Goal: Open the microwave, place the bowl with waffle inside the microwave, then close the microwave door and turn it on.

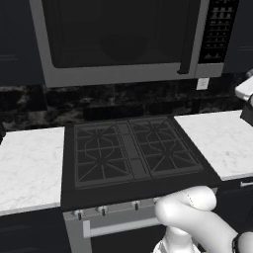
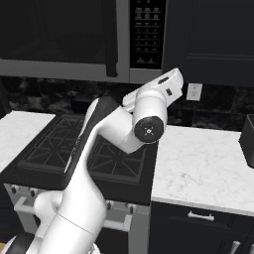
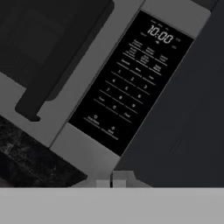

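Observation:
The microwave [image 1: 123,75] hangs above the stove with the microwave door [image 1: 118,34] shut and its dark vertical handle [image 1: 187,39] at the right edge. In the hand view the black keypad strip [image 3: 131,83] runs diagonally across the middle, with the display reading 10:00. My gripper [image 3: 110,183] is shut just below the keypad's lower end, its two tips pressed together with nothing between them. In the right base view my hand [image 2: 168,82] points up at the microwave's lower right corner. The bowl and the waffle are hidden.
A black stove [image 1: 131,148] with grates sits under the microwave. White marble counters lie to its left [image 1: 29,163] and right [image 1: 222,138]. A wall outlet [image 2: 194,91] and a dark box [image 2: 248,139] are on the right. Dark cabinets flank the microwave.

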